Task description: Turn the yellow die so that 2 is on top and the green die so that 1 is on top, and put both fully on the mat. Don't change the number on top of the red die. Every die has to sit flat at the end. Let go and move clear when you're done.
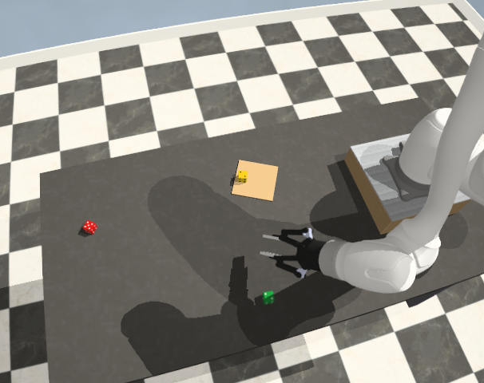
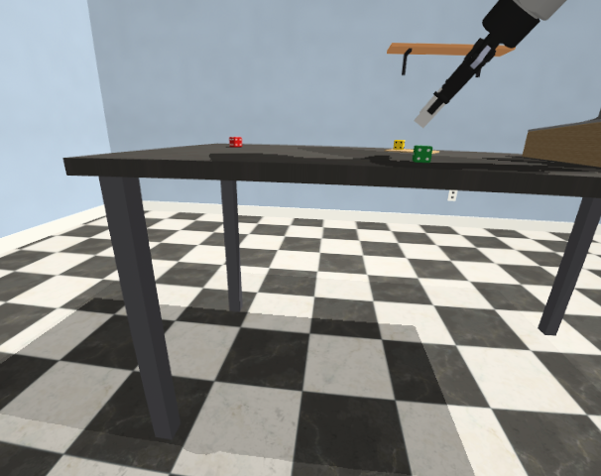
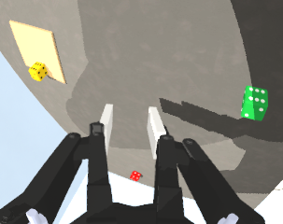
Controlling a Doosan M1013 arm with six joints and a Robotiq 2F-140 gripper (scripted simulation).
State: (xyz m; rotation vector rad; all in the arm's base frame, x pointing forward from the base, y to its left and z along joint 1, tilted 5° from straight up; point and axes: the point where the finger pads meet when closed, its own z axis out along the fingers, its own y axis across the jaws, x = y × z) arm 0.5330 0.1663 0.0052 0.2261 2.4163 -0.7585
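Observation:
The green die (image 1: 268, 297) sits flat on the dark table near its front edge, off the mat; it also shows in the exterior view (image 2: 422, 154) and the wrist view (image 3: 255, 104). The yellow die (image 1: 242, 176) sits on the tan mat (image 1: 255, 179), close to the mat's left edge. The red die (image 1: 89, 227) lies far left on the table. My gripper (image 1: 263, 245) hangs in the air above the table, up and away from the green die, with a narrow empty gap between its fingers.
The arm's wooden base block (image 1: 382, 185) stands at the table's right end. The table's front edge runs just beyond the green die. A wall shelf (image 2: 444, 49) hangs behind the gripper in the exterior view.

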